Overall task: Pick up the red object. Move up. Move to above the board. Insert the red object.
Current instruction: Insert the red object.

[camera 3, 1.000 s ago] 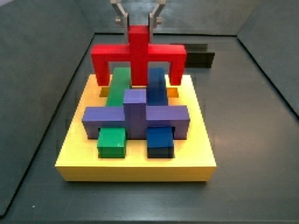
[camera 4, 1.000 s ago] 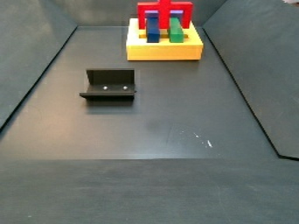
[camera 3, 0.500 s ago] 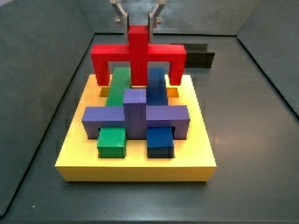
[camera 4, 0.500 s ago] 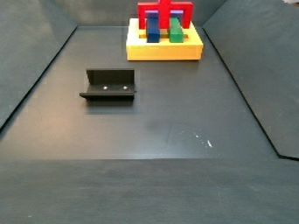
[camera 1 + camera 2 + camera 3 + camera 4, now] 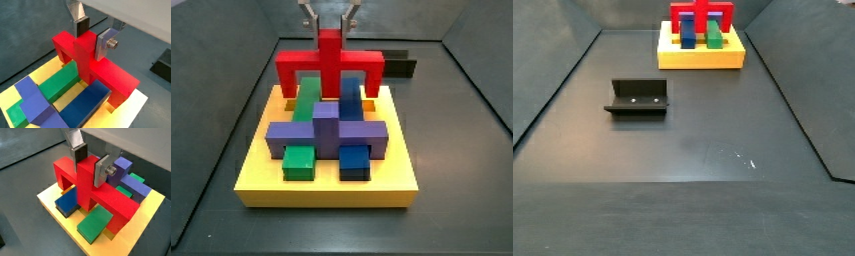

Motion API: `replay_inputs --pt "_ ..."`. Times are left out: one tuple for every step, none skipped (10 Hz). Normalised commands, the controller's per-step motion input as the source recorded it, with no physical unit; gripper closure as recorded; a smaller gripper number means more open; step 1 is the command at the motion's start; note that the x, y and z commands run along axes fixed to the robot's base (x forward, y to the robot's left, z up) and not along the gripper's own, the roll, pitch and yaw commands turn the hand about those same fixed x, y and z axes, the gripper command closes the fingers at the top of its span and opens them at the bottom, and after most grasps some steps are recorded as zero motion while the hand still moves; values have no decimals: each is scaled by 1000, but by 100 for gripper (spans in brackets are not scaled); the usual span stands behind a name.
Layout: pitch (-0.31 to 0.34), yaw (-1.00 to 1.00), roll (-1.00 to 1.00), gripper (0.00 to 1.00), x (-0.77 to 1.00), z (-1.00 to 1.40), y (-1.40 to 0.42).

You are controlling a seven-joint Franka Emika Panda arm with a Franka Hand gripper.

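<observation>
The red object (image 5: 329, 65) stands upright at the far end of the yellow board (image 5: 325, 190), its crossbar spanning the green bar (image 5: 301, 155) and blue bar (image 5: 354, 160). Both legs reach down to the board's top beside those bars; how deep they sit cannot be told. My gripper (image 5: 329, 25) comes from above and is shut on the central post. Both wrist views show the red object (image 5: 100, 70) (image 5: 100, 198) with the gripper (image 5: 92, 37) (image 5: 90, 165) pressed on either side of the post. The purple cross block (image 5: 325, 130) lies nearer the board's front.
The dark fixture (image 5: 637, 97) stands on the grey floor, well apart from the board (image 5: 700, 60). It also shows behind the board as a dark block (image 5: 401, 66). Grey walls enclose the floor on both sides and behind.
</observation>
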Motion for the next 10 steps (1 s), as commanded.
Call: replay_inputs --pt "-14 -26 -3 100 151 -683 0" --pt "-17 -26 0 100 151 -720 0" --pt "-1 -14 0 100 86 -689 0" --pt "0 0 0 100 0 -611 0" --pt "0 0 0 100 0 -563 0" --pt "-3 0 0 100 0 -640 0" --pt "-19 0 0 100 9 -766 0" --pt "-7 0 0 100 129 -829 0" --pt "0 -17 10 100 186 -740 0" --pt "0 -26 20 100 157 -637 0"
